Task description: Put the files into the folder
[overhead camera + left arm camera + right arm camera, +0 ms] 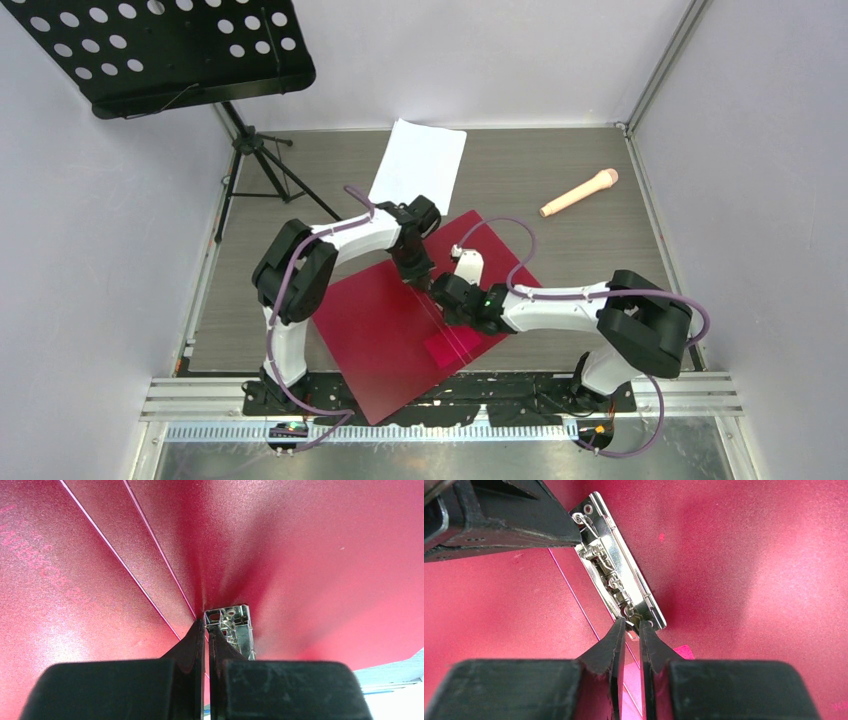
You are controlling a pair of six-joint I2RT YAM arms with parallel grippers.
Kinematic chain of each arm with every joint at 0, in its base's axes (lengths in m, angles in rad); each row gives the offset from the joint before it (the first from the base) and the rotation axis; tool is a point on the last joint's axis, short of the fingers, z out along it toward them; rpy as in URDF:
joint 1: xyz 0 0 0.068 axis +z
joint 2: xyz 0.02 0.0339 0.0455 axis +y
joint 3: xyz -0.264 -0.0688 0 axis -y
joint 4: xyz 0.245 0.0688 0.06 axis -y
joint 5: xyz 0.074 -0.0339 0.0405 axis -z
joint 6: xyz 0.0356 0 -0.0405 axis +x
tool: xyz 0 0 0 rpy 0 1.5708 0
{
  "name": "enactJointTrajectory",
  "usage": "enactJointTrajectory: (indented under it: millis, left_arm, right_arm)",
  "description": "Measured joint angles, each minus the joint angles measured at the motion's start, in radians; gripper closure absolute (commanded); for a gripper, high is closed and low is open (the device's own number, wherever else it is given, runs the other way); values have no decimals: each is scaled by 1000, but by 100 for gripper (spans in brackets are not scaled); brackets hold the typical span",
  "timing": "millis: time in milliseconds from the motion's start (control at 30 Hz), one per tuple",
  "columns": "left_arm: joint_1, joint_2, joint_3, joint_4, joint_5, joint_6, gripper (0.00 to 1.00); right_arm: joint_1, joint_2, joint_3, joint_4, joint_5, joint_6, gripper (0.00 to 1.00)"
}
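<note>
Top: folder (385, 330) lies open at the desk's near edge. Files (418, 165) sit at the far edge, beyond my left gripper (414, 272), the nearer arm.
Left wrist: jaws together at one clip (235, 622) end.
Right wrist: right gripper (631, 625) stands a slit apart at the other end; I cannot tell if it grips.

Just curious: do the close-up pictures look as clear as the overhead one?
Left wrist: folder grainy, dark shadow above the clip; right wrist: clip glares, shadow patches on the red; top external: evenly lit, sharp.
</note>
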Motion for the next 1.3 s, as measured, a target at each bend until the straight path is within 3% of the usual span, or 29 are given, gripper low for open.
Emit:
enactJointTrajectory:
  millis: [400, 633, 767, 867, 967, 1033, 1300]
  left_arm:
    - [10, 0, 0, 6, -1, -1, 100]
    - [12, 0, 0, 6, -2, 3, 100]
    - [12, 0, 0, 6, -1, 5, 100]
    - [13, 0, 0, 7, -1, 6, 100]
    - [14, 0, 0, 7, -1, 9, 100]
    - [14, 0, -1, 6, -1, 11, 100]
    - [14, -3, -4, 8, -1, 23, 100]
  right_arm:
    - [3, 47, 90, -114, 91, 44, 93]
    - [28, 99, 105, -255, 348, 49, 91]
    - [42, 134, 110, -299, 446, 42, 86]
    - [46, 123, 95, -308, 464, 32, 74]
    - [44, 56, 49, -296, 423, -6, 61]
    - [35, -16, 12, -282, 358, -50, 58]
    - [-65, -205, -48, -63, 8, -170, 57]
